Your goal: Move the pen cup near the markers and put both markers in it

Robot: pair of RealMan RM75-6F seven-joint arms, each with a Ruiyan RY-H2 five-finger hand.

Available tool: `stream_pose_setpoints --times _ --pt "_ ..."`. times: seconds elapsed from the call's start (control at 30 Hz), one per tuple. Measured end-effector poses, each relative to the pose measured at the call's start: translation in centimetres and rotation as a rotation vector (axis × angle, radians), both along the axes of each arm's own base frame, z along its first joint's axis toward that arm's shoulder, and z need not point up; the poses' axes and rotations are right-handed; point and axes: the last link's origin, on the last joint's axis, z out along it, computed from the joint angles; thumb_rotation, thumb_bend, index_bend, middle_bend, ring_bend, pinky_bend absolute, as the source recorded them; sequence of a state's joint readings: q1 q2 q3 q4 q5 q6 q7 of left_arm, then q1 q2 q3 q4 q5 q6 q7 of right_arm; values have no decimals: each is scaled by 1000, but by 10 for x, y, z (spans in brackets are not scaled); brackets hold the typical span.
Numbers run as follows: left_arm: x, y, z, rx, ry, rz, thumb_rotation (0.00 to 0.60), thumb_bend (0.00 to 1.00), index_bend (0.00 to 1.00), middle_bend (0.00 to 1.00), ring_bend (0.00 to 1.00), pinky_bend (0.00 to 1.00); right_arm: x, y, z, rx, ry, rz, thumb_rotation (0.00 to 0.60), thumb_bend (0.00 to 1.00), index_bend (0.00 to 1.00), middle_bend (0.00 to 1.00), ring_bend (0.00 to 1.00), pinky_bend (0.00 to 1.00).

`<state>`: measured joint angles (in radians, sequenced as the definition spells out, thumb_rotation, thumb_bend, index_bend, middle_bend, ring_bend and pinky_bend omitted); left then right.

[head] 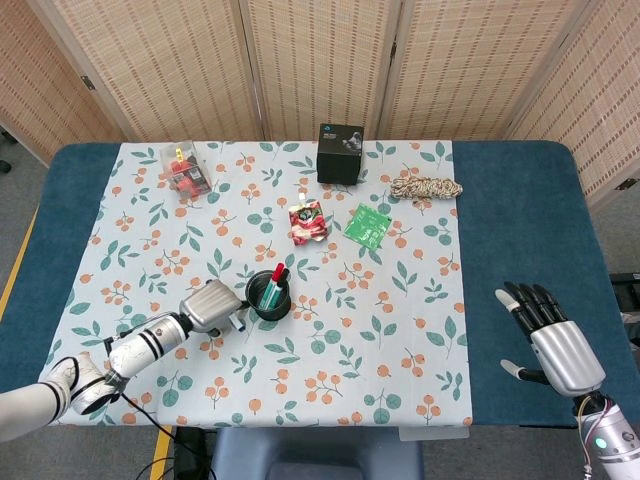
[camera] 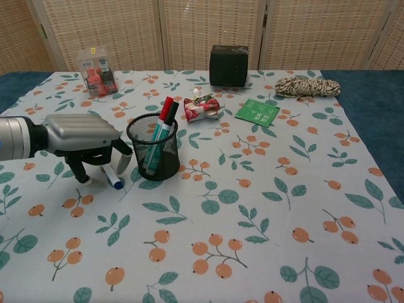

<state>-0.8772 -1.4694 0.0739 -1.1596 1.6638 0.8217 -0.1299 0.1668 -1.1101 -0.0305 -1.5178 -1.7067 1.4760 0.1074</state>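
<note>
Chest view showed the black mesh cup [camera: 152, 154] standing upright on the floral cloth [camera: 252, 214] of the worktop, toward its near left part. Two markers stood in it, one red-capped [camera: 165, 108] and one green [camera: 156, 144], both leaning with their tops tilted up and to the right, their long axes running from the cup's floor out over its rim. Just left of the cup lay a third marker [camera: 112, 177], white with a blue tip, flat on the cloth; its long axis ran diagonally, the blue end toward the camera and slightly right. The left hand [camera: 85, 139] was over it, palm down, its fingers [camera: 124, 158] curled downward around the marker's far end; whether they actually gripped it I could not tell. From the head view the left hand [head: 208, 306] sat close beside the cup [head: 268, 296]. The right hand [head: 552, 340] hovered well apart, over the blue worktop [head: 520, 230] at the far right, fingers spread and holding nothing. Farther back lay a red pouch [camera: 203, 107], a green packet [camera: 257, 112], a black box [camera: 228, 65], a rope coil [camera: 307, 86] and a clear case [camera: 95, 72].
</note>
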Motion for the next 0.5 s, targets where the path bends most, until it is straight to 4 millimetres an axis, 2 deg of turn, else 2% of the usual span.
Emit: stream_pose_setpoints --times 0.5 --pt "2 0 -7 -12 25 -2 600 321 536 975 901 903 0 1 2 -8 -4 4 600 66 0 0 0 0"
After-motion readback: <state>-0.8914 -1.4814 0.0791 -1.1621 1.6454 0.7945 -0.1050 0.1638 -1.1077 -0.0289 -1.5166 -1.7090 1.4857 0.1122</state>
